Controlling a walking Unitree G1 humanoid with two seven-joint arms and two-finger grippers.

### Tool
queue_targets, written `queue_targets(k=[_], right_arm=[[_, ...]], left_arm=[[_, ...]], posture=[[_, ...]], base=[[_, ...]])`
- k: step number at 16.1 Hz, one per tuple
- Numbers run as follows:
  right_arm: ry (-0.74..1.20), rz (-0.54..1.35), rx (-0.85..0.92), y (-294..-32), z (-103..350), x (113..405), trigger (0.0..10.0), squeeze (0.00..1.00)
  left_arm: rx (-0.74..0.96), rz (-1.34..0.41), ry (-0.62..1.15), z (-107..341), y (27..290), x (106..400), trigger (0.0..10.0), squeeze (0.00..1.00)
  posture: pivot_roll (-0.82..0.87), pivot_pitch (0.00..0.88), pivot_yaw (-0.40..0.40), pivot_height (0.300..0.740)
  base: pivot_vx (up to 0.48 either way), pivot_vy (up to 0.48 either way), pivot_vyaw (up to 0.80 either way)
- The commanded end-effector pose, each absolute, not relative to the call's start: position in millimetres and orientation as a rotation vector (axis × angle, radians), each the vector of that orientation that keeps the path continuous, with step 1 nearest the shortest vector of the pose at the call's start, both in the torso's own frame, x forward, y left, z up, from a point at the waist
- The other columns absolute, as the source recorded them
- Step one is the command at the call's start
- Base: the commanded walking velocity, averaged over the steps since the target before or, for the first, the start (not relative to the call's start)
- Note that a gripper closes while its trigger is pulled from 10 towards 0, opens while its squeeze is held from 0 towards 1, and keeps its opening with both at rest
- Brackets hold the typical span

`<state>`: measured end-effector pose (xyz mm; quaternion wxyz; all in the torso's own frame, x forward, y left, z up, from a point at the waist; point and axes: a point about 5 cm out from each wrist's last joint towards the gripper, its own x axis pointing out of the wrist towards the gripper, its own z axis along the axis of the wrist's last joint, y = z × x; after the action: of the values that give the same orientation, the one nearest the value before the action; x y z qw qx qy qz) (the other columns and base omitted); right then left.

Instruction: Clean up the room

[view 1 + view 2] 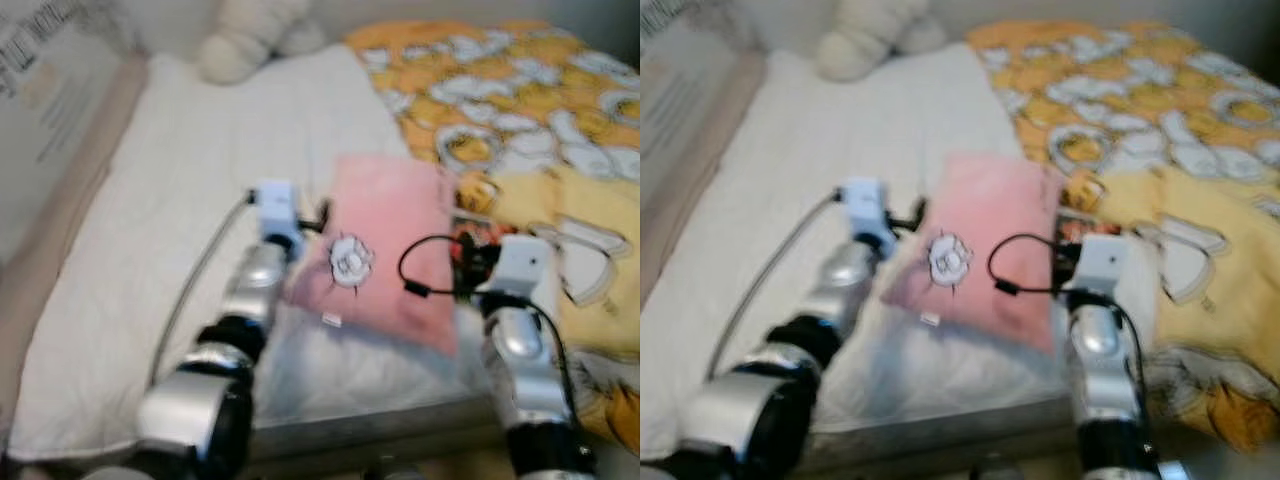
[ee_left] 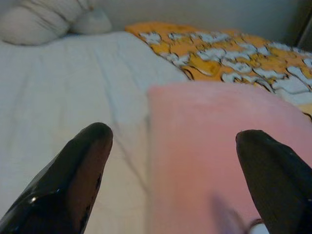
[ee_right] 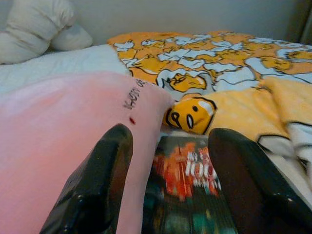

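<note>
Both grippers, left gripper (image 2: pixel 170 170) and right gripper (image 3: pixel 168 195), spread open at the pink pillow (image 1: pixel 385 250) near the bed's (image 1: pixel 180 180) front edge (soft, light; I'd pinch its side edges).

white-sheeted bed (image 1: pixel 200 180), pale wall (image 3: pixel 195 17)

Blurred "100" on book cover (image 3: pixel 187 183) — pink pillow's (image 3: pixel 58 131) lettering illegible

You see a pink pillow (image 1: pixel 385 250) with a white flower motif, lying on a white bed sheet (image 1: pixel 190 190). The blanket (image 1: pixel 520 90) is orange-yellow with white-and-yellow cartoon figures outlined in black. The book (image 3: pixel 187 195) cover shows red, orange and dark green.
</note>
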<state>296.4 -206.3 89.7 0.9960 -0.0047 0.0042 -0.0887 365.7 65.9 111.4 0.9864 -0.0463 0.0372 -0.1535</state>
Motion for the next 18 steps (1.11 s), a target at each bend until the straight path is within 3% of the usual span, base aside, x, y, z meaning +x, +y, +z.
queue_targets(k=[1, 2, 5, 9, 12, 13, 15, 18], right_arm=[[0.009, -0.180, 0.007, -205.2, 92.7, 300.3, 10.0, 0.00], [0.009, -0.183, 0.010, -205.9, 92.8, 300.2, 10.0, 0.00], [0.160, -0.241, 0.302, -218.2, 72.7, 302.8, 10.0, 0.00], [0.230, -0.243, 0.365, -224.8, 59.6, 297.5, 10.0, 0.00], [0.190, -0.263, 0.291, -230.1, 66.7, 294.0, 10.0, 0.00], [0.104, -0.312, 0.138, -239.1, 81.7, 287.1, 10.0, 0.00], [0.061, -0.361, 0.034, -246.5, 89.8, 274.5, 10.0, 0.00], [0.175, -0.382, -0.001, -258.0, 70.6, 241.6, 10.0, 0.00]], left_arm=[[-0.064, -0.300, 0.059, 122.1, 71.9, 373.0, 10.0, 0.00], [-0.060, -0.295, 0.063, 122.8, 72.5, 373.9, 10.0, 0.00], [-0.055, -0.417, 0.179, 124.1, 66.7, 379.3, 10.0, 0.00], [-0.109, -0.553, 0.303, 122.7, 61.5, 379.2, 10.0, 0.00], [-0.139, -0.561, 0.301, 127.1, 59.2, 380.8, 10.0, 0.00], [-0.114, -0.572, 0.288, 128.7, 55.0, 380.6, 10.0, 0.00], [-0.076, -0.576, 0.283, 125.8, 52.1, 378.6, 10.0, 0.00], [-0.033, -0.602, 0.357, 104.4, 51.8, 367.9, 10.0, 0.00]], posture=[[-0.07, 0.000, 0.051, 0.740], [-0.07, 0.000, 0.050, 0.740], [-0.06, 0.000, 0.047, 0.740], [-0.06, 0.000, 0.055, 0.740], [-0.06, 0.000, 0.055, 0.740], [-0.08, 0.000, 0.053, 0.740], [-0.09, 0.000, 0.051, 0.740], [-0.11, 0.000, 0.052, 0.740]], base=[[0.000, 0.000, 0.00], [0.000, 0.000, 0.00], [0.000, 0.000, 0.00], [0.000, 0.000, 0.00], [0.000, 0.000, 0.00], [0.000, 0.000, 0.00], [0.000, 0.000, 0.00], [0.000, 0.000, 0.00]])
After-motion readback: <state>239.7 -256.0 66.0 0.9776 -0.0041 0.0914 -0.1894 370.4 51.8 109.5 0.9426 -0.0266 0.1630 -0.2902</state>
